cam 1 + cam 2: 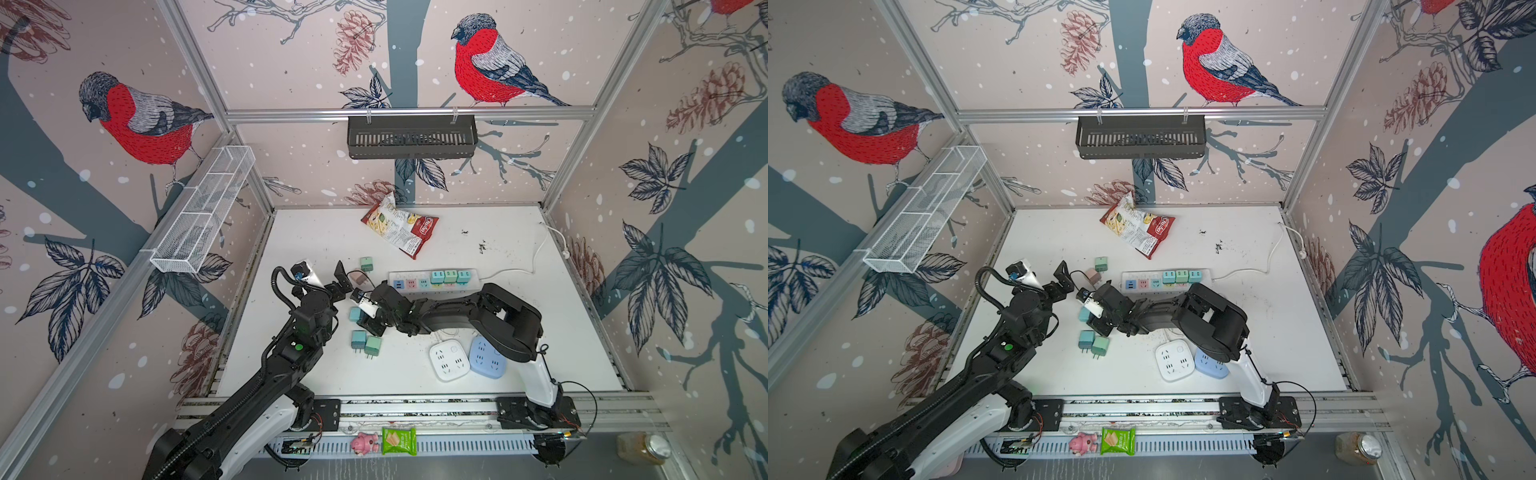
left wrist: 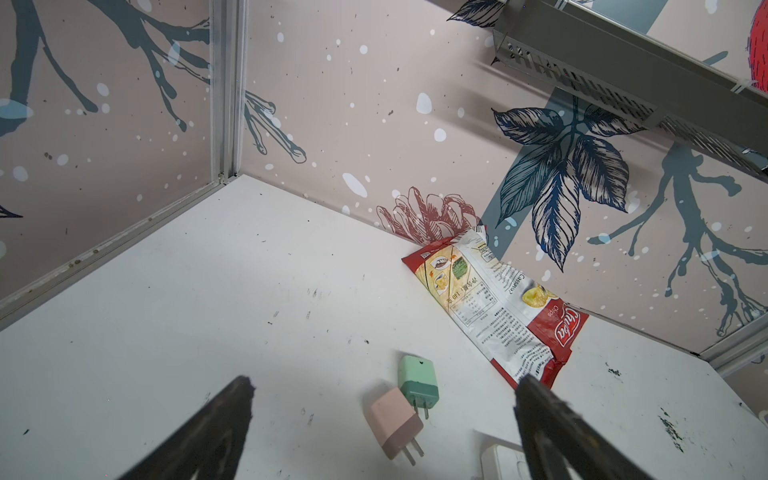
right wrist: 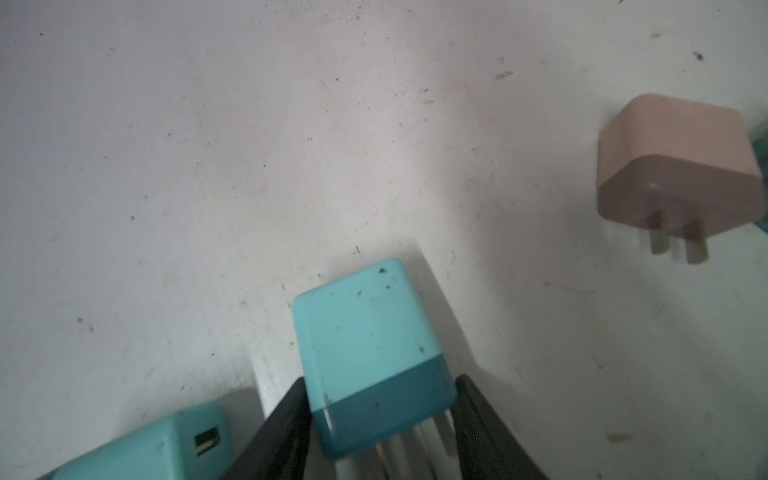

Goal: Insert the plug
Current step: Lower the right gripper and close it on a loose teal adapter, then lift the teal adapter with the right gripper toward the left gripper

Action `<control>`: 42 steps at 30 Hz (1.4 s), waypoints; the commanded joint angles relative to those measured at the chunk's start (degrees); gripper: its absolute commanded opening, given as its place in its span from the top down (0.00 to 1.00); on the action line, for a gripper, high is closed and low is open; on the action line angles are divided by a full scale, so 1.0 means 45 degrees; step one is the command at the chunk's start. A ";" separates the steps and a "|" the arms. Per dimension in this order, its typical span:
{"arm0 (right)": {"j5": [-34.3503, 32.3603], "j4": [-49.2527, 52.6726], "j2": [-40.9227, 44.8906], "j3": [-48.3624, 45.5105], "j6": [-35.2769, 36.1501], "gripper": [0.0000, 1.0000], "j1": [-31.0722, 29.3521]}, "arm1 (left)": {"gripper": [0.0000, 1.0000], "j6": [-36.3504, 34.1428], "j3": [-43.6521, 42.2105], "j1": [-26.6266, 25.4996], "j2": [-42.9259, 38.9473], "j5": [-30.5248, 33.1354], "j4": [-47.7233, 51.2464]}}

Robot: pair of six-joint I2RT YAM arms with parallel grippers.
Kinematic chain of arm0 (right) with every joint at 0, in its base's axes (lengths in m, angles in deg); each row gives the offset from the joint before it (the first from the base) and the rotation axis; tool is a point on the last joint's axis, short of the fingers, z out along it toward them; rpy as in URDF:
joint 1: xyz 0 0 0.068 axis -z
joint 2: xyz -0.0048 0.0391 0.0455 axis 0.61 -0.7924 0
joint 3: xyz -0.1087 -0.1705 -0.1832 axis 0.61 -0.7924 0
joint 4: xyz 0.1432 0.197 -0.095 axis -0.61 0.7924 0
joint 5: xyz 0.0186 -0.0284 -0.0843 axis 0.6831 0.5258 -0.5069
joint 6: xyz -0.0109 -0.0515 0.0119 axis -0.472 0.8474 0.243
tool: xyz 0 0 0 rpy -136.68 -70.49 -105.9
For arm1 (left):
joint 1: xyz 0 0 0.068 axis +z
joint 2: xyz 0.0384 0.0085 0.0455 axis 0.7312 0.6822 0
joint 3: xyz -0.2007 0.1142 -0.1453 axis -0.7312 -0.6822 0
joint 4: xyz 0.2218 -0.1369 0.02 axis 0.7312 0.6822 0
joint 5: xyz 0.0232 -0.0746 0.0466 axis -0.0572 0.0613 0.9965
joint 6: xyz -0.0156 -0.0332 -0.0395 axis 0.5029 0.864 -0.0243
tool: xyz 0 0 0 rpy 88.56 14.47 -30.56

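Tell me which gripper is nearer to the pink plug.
Right. The left gripper is open high above the table, well away from the pink plug. The right gripper sits nearer, low at the table, fingers around a blue plug.

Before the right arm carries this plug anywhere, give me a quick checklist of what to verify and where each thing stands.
1. Right hand around the light blue plug: ok, its fingers sit against both sides.
2. Grip firm enough to lift: cannot tell.
3. Prongs facing away from the hand: not ok, they point back between the fingers, so the plug probably needs turning.
4. Free place on the power strip: ok, two sockets beside the three inserted plugs look free.
5. Left hand open and empty: ok.
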 commanded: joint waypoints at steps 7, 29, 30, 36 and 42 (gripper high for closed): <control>0.0271 0.1345 -0.0792 0.0787 -0.0437 0.42 0.0097 | 0.02 -0.0012 0.0115 0.0011 -0.0001 0.0159 -0.0223; 0.0295 -0.0465 0.0960 -0.1186 -0.0738 0.76 0.0319 | 0.02 0.0048 0.0186 0.0015 -0.0116 0.0023 -0.0094; 0.0152 -0.0906 0.1436 -0.1679 -0.0797 0.77 0.0370 | 0.02 -0.0007 0.0211 0.0018 -0.0129 -0.0094 -0.0077; -0.1140 -0.2572 0.4181 -0.4146 -0.0750 0.85 0.0239 | 0.06 -0.0568 0.0465 0.0008 -0.0018 -0.1883 -0.0197; -0.2194 -0.4614 0.7850 -0.7254 -0.0588 0.92 0.0205 | 0.19 -0.1704 0.0896 -0.0035 0.0518 -0.5758 -0.0779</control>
